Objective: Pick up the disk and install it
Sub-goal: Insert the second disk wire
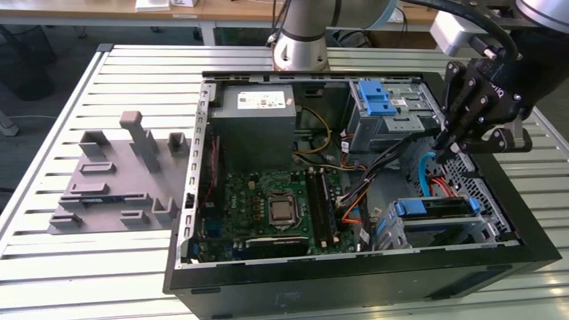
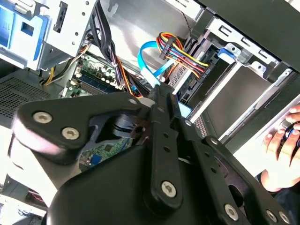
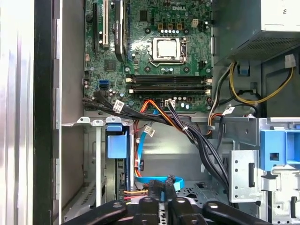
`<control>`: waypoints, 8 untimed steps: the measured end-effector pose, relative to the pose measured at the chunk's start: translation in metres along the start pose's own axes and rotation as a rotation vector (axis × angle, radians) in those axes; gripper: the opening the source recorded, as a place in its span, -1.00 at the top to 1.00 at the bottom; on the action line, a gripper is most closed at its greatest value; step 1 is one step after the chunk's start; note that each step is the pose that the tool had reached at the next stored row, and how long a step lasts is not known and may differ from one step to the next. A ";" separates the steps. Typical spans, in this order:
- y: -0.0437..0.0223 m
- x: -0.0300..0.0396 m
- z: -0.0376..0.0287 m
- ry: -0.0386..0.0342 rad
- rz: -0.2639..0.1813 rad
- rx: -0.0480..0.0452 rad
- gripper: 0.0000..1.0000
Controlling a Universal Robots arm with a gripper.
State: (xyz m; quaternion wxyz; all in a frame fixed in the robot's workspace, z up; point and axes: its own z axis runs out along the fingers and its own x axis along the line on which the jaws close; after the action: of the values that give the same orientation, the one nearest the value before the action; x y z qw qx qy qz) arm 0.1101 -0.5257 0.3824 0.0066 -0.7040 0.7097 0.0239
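The disk (image 1: 432, 209) lies in the lower metal drive cage at the exterior view's right front corner of the open computer case, its blue rail facing up. Its blue end (image 3: 117, 140) shows in the cage slot in the first wrist view. My black gripper (image 1: 447, 148) hangs just beyond that cage, fingertips pointing down into the case between the two cages. Its fingers (image 2: 162, 96) are pressed together with nothing seen between them. The gripper (image 3: 161, 205) sits close to a light blue flat cable (image 3: 157, 181). It does not touch the disk.
A blue plastic bracket (image 1: 377, 99) tops the upper drive cage. The grey power supply (image 1: 258, 127), motherboard (image 1: 271, 207) and cable bundles (image 3: 187, 131) fill the case. A grey fixture (image 1: 120, 180) lies on the slatted table. A person's hand (image 2: 281, 140) rests outside the case.
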 end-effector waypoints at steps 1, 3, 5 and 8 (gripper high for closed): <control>0.0000 -0.0005 0.0004 0.0017 0.000 0.0000 0.63; 0.0000 -0.0013 0.0012 0.0049 0.000 0.0001 0.51; 0.0000 -0.0019 0.0015 0.0056 0.000 0.0001 0.51; 0.0000 -0.0021 0.0002 0.0061 0.000 0.0000 0.51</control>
State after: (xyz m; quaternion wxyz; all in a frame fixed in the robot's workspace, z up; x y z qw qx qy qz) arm 0.1101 -0.5237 0.3822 0.0045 -0.7040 0.7098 0.0217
